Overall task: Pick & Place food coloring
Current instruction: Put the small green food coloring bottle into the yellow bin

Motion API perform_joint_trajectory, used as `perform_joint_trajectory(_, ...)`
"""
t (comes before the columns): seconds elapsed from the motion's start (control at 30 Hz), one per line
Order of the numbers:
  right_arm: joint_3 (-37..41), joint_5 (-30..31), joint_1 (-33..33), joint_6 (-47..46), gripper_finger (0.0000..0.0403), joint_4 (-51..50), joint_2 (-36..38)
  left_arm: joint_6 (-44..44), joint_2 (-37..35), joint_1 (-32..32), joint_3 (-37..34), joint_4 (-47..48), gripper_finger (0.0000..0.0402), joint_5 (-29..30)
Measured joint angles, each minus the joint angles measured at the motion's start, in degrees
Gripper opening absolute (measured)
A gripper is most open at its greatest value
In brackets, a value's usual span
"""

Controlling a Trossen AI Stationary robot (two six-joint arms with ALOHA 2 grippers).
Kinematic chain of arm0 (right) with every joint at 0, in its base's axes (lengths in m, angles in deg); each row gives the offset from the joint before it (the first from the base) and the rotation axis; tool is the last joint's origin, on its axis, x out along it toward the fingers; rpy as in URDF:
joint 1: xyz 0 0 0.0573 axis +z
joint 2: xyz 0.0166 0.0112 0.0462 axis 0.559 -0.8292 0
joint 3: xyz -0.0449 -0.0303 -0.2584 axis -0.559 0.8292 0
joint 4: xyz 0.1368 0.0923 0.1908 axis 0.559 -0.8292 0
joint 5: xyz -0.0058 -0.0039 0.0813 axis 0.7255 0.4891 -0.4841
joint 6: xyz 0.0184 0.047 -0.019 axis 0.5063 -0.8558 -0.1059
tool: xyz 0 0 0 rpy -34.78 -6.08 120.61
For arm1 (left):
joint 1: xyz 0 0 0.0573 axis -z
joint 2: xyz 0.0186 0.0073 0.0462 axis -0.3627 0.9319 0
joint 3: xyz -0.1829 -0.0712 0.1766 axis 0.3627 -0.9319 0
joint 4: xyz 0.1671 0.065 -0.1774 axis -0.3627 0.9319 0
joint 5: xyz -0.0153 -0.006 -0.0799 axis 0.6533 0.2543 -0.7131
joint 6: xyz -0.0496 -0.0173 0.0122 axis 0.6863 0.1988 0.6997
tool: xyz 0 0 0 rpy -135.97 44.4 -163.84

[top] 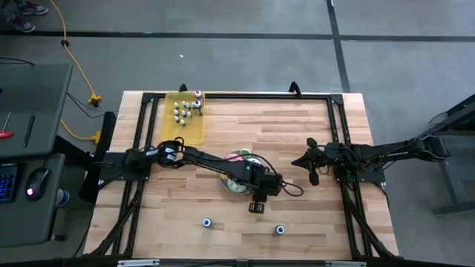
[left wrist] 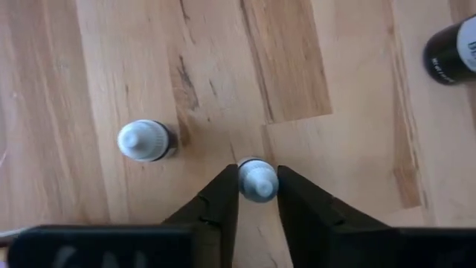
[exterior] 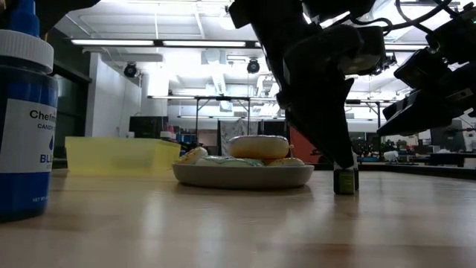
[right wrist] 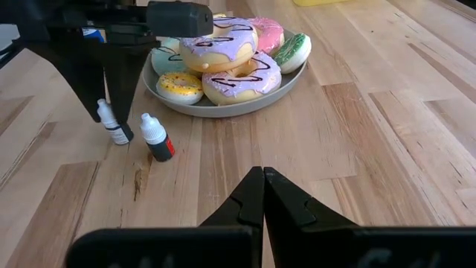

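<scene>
My left gripper reaches past the doughnut plate to the table's near middle and is shut on a tiny dark food coloring bottle with a white cap. A second small bottle, dark-bodied, stands upright on its base next to it. Several more tiny bottles stand in the yellow tray at the far left. My right gripper is shut and hovers at the right, touching nothing. My left gripper pinches the small bottle between its two fingers, on the body just below the white cap. The fingers come from above, pointing down. The bottle stands upright with its base on the wood.
Two loose bottles stand near the table's near edge. A large blue-labelled bottle stands close to the low camera. The plate of frosted doughnuts sits just beyond the left gripper. Black rails frame the tabletop.
</scene>
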Motion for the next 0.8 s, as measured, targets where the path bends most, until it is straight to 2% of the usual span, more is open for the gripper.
perform_joint_trajectory(0.17,0.0,0.0,0.0,0.0,0.0,0.0,0.0,0.0,0.0,0.0,0.0,-0.1,0.0046,-1.2)
perform_joint_trajectory(0.3,0.0,0.0,0.0,0.0,0.0,0.0,0.0,0.0,-0.8,0.0,0.4,0.6,0.004,-2.0)
perform_joint_trajectory(0.47,0.0,0.0,0.0,0.0,0.0,0.0,0.0,-0.7,-0.9,-0.4,7.7,8.9,0.0045,-2.1)
perform_joint_trajectory(0.67,0.0,0.0,0.0,0.0,0.0,0.0,0.0,-5.4,-1.0,-0.4,15.6,17.7,0.0044,-1.8)
perform_joint_trajectory(0.8,0.0,0.0,0.0,0.0,0.0,0.0,0.0,-9.2,-1.2,-0.4,17.6,20.8,0.0044,-3.5)
